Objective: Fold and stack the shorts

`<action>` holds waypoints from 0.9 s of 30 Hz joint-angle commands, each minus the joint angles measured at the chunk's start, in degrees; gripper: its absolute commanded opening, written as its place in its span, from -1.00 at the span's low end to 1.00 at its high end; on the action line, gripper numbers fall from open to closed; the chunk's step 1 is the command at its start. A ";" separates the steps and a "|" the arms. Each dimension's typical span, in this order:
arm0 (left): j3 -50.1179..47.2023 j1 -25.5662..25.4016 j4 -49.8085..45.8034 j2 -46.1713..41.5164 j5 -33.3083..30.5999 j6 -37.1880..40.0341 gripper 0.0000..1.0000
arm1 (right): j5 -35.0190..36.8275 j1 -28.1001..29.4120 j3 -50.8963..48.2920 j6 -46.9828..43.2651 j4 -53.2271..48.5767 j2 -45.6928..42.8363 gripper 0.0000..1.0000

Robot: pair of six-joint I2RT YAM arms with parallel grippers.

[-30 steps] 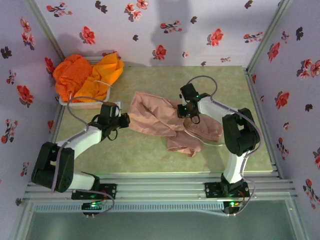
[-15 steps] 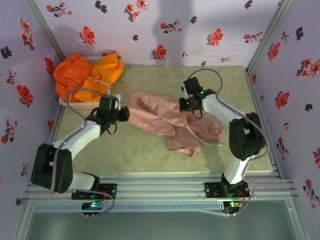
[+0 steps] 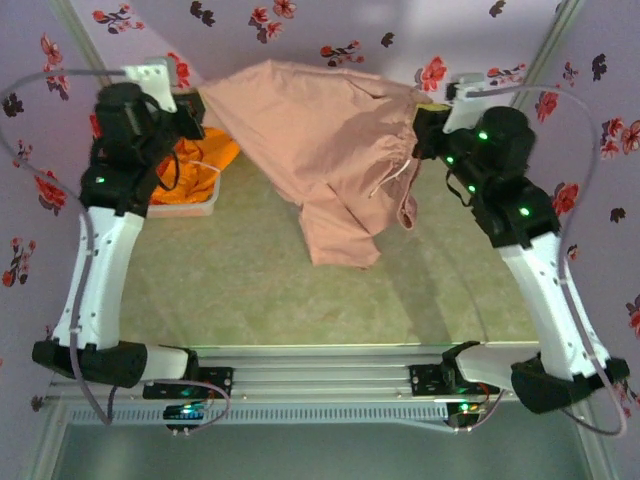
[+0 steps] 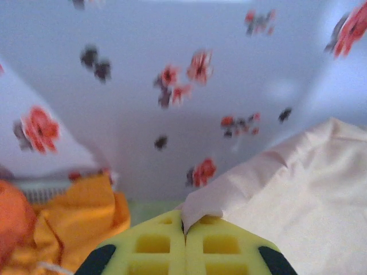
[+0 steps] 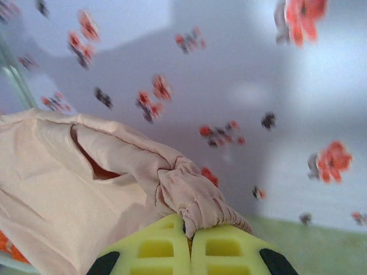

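Early days here; the pink shorts (image 3: 330,140) hang stretched in the air over the far half of the desk (image 3: 250,290), left hand (image 4: 184,229) pinched shut on one top corner, right hand (image 5: 189,226) clamped on the gathered waistband; nothing looks folded or stacked yet; the orange shorts (image 3: 195,165) sit bunched in the basket (image 3: 185,208) at the far left corner.

The left arm (image 3: 100,250) and right arm (image 3: 545,275) share white shells between bulky black joints. Thin grey cables (image 3: 40,80) loop beside each. Small green lights (image 3: 481,135) dot the right arm's black housings. Black bases (image 3: 190,383) sit at the counter's (image 3: 260,290) near edge. The left pincer (image 4: 184,216) and right pincer (image 5: 188,222) have yellow-green pads (image 4: 152,243) with square hollows and black corners.
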 commanded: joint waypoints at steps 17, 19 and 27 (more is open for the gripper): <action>40.95 3.29 -14.03 12.50 -0.79 -0.38 -1.00 | -4.01 4.46 -1.96 2.47 6.58 -11.56 -1.00; 37.55 3.29 -12.46 13.09 0.74 -1.38 -1.00 | 0.56 4.46 -4.07 1.27 3.79 -11.47 -1.00; 20.39 3.04 -3.93 17.60 4.88 -2.98 -1.00 | 22.91 3.19 -19.79 -1.98 -0.65 -8.72 -1.00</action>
